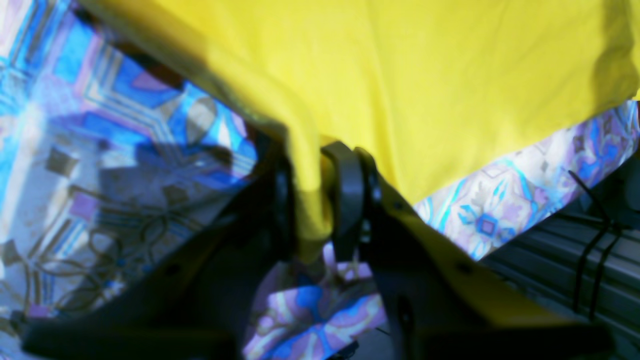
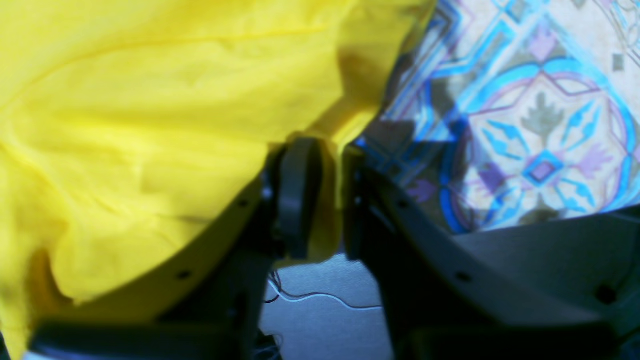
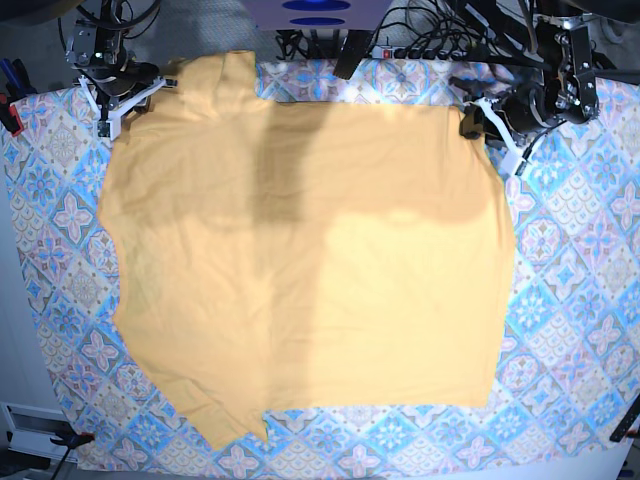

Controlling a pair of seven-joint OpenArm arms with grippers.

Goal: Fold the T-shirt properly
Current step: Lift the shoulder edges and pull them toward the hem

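Observation:
The mustard T-shirt lies spread nearly flat on the blue-and-pink patterned tablecloth, covering most of it. My left gripper sits at the shirt's far right corner. In the left wrist view it is shut on a bunched edge of the yellow fabric. My right gripper sits at the shirt's far left corner. In the right wrist view it is closing on a fold of the shirt, with tablecloth beside it.
Cables and gear crowd the table's far edge between the two arms. A clamp sits at the right edge and another at the left. A grey ribbed rail lies past the cloth's edge by the left gripper.

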